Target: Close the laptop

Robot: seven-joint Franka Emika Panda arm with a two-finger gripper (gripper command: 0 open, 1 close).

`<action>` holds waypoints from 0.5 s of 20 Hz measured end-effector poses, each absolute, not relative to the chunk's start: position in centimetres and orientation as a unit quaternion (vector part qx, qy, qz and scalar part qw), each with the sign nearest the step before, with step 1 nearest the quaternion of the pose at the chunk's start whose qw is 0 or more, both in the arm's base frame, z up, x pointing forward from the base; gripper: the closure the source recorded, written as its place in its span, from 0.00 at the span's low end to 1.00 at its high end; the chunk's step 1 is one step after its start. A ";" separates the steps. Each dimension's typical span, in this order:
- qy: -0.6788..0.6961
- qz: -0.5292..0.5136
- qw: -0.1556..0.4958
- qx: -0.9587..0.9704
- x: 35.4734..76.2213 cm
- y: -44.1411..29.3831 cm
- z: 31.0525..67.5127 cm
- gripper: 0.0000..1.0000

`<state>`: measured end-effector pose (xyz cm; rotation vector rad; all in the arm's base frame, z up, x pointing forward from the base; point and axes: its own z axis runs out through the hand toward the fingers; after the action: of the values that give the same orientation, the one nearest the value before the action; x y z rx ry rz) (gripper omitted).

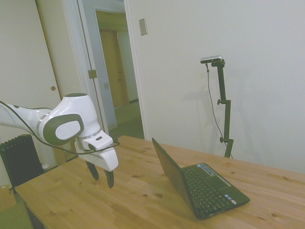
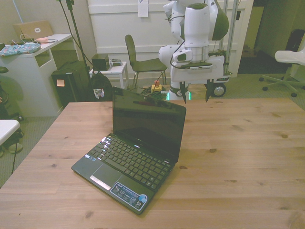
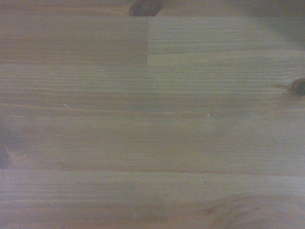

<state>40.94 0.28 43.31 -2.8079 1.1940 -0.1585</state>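
Between the jaws [image 2: 195, 97] there's nothing, they're spread wide and hanging over bare desk [image 3: 152, 124]. Off to one side and a bit ahead of them, not touching, sits the laptop [image 2: 138, 152], lid up, probably past vertical. Closing hasn't started. No containers around.

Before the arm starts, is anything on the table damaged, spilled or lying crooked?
Nothing stands out. The laptop sits flat on the wooden table, lid raised, screen dark, no visible damage. It lies at an angle to the table's edges, which is no fault. The pincer hangs open behind it, apart from it. No spill is visible.
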 end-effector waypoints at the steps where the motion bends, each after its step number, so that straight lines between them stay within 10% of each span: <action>1: 0.389 -0.052 0.042 -0.919 41.0 0.3 43.3 0.00; 10: 0.493 -0.129 -0.004 -0.860 44.5 -5.5 46.8 0.00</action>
<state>44.51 -5.49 46.76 -2.7087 1.5536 -0.4063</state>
